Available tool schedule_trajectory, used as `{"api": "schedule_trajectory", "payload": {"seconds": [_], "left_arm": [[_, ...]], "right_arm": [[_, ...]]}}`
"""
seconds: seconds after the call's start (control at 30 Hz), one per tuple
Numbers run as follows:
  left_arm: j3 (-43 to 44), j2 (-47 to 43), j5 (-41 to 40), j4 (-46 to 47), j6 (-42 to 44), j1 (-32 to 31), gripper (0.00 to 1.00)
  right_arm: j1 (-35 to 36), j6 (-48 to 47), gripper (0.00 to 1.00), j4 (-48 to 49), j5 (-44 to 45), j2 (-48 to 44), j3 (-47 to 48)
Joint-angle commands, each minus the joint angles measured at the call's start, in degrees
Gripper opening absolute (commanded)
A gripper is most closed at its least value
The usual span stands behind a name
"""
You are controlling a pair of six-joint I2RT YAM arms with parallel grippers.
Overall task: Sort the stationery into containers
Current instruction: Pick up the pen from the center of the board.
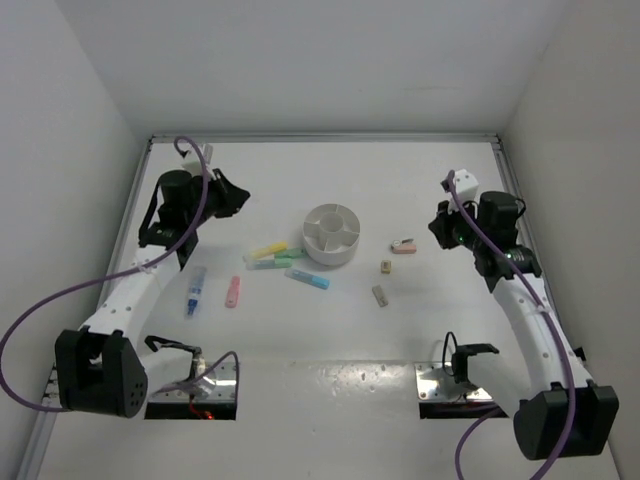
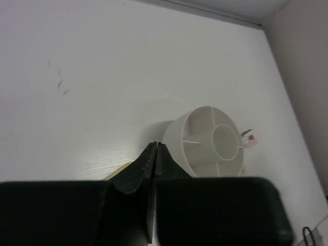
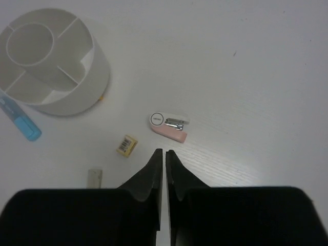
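Left end effector (image 2: 155, 148) and right end effector (image 3: 164, 154) far apart; tan block (image 3: 126, 144) shows barcode.

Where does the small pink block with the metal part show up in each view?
Top external: pink block right of centre, just right of the white organiser.
Left wrist: pink block right of centre, peeking out past the organiser's right rim.
Right wrist: pink block mid-picture, lower right of the organiser.
Shared landmark: the white organiser.
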Motion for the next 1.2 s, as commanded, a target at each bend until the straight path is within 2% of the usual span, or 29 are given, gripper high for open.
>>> {"api": "schedule_trajectory", "payload": {"seconds": [0.0, 0.07, 0.1, 0.13, 0.17, 0.2, 0.23, 0.3, 0.37, 0.43, 0.47, 0.5, 0.53, 0.57, 0.6, 0.63, 0.67, 0.8, 0.93, 1.0, 1.03, 1.07, 1.1, 1.13, 1.17], "left_arm": [[5.3, 3.0, -1.7, -2.9, -0.8, 0.1, 0.0], [10.6, 4.5, -8.3, -7.3, -0.8, -1.8, 0.0], [14.4, 6.2, -11.2, -11.9, 0.8, -2.6, 0.08], [16.0, 7.0, -17.0, -14.0, 1.4, -3.5, 0.29], [17.3, 7.6, -19.9, -15.9, 2.0, -5.5, 0.68], [17.8, 8.1, -22.1, -17.2, 2.7, -6.3, 0.79], [16.9, 8.1, -23.8, -17.8, 2.8, -7.0, 0.88], [15.2, 7.6, -25.9, -17.8, 2.8, -7.6, 0.95], [13.1, 6.1, -25.9, -17.8, 3.5, -7.6, 0.94], [11.3, 4.6, -25.9, -17.8, 4.7, -7.6, 0.76], [10.3, 2.9, -25.9, -17.2, 4.7, -7.6, 0.35], [9.1, 2.1, -26.6, -16.6, 3.6, -7.6, 0.25], [7.1, 1.5, -26.6, -15.3, 2.2, -7.6, 0.21], [7.1, 1.5, -26.6, -15.3, 1.5, -7.6, 0.21], [6.4, 1.5, -27.7, -15.3, 0.6, -7.6, 0.37], [6.4, 2.0, -28.7, -15.8, -2.0, -7.6, 0.55], [5.8, 2.7, -28.8, -16.5, -2.0, -7.6, 0.67], [9.8, 8.1, -28.2, -20.4, -2.6, -7.6, 0.76], [11.3, 9.6, -28.2, -22.7, -2.6, -7.6, 0.79], [11.3, 9.6, -28.8, -22.7, -2.6, -7.6, 0.86], [11.3, 9.6, -28.1, -22.7, -2.6, -7.6, 0.84], [11.3, 9.6, -28.1, -22.7, -2.6, -7.6, 0.78], [10.8, 10.6, -26.7, -22.7, -1.8, -7.6, 0.66], [10.8, 11.4, -26.1, -22.7, -1.8, -7.6, 0.39], [10.8, 12.4, -25.4, -22.7, -0.1, -7.6, 0.26]], "right_arm": [[0.0, -3.1, 0.0, -0.5, -2.1, 2.3, 0.0], [0.7, -4.5, 0.02, -1.9, -2.1, 5.3, 1.5], [1.2, -5.0, 0.51, -2.6, -1.6, 6.8, 3.2], [1.2, -6.2, 0.7, -4.0, -1.6, 8.7, 4.6], [1.2, -7.6, 0.81, -7.7, -1.6, 13.5, 6.3], [1.2, -8.2, 0.84, -9.8, -1.6, 16.5, 9.9], [1.2, -9.4, 0.8, -12.1, -1.6, 19.2, 11.8], [1.2, -14.5, 0.7, -18.0, -5.3, 25.4, 15.8], [1.2, -18.4, 0.43, -19.4, -11.4, 26.5, 16.7], [1.2, -23.0, 0.15, -20.1, -18.2, 26.5, 17.3], [1.2, -26.0, 0.09, -20.1, -19.7, 25.8, 17.3], [1.2, -27.2, 0.09, -17.7, -20.9, 25.8, 17.3], [1.2, -28.6, 0.21, -16.6, -21.8, 25.2, 16.5], [1.8, -29.9, 0.35, -15.5, -22.8, 25.2, 15.4], [1.8, -33.0, 0.47, -14.4, -23.6, 25.2, 14.9], [1.8, -36.0, 0.54, -14.3, -25.6, 25.7, 14.9], [1.8, -38.8, 0.6, -14.3, -25.6, 26.4, 13.7], [1.8, -54.2, 0.66, -14.3, -23.0, 27.8, 11.1], [1.8, -57.2, 0.66, -13.1, -19.0, 29.2, 10.5], [2.3, -56.4, 0.66, -12.1, -21.5, 29.2, 10.0], [2.3, -55.5, 0.65, -12.1, -23.2, 28.5, 10.0], [2.3, -53.9, 0.54, -13.4, -24.8, 27.8, 11.1], [2.3, -52.3, 0.43, -15.1, -28.7, 27.8, 12.4], [2.3, -51.3, 0.32, -17.9, -31.3, 28.4, 16.2], [2.8, -50.7, 0.22, -23.9, -33.6, 29.7, 18.2]]}}
